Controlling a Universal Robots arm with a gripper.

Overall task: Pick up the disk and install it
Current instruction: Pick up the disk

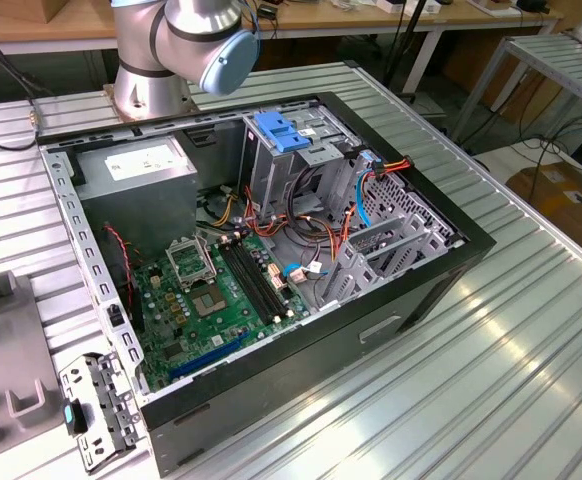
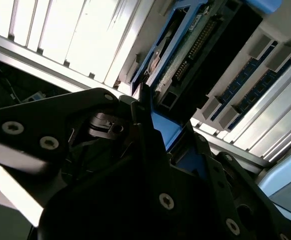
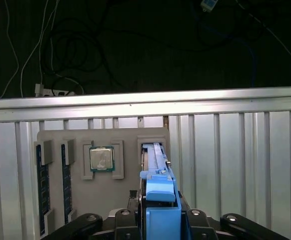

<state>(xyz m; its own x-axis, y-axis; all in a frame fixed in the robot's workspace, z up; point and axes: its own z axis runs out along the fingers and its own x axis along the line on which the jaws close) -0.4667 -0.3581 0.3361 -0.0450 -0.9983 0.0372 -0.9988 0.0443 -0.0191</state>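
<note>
One disk [image 3: 158,187] — on edge, blue rails clamped in the end effector [image 3: 161,220], closed on it. Its far end lines up with the slot in the grey tray [image 3: 100,200], beside the CPU [image 3: 101,159]; seated or lifted — can't tell. Exterior view: open case [image 1: 391,320] on the bench [image 1: 491,400], motherboard [image 1: 221,300] exposed.

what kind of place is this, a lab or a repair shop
Most likely a robotics lab or test bench for computer assembly. A robot arm stands on a ribbed metal table beside an open computer case, and a grey fixture tray holds a processor and memory sticks.
</note>
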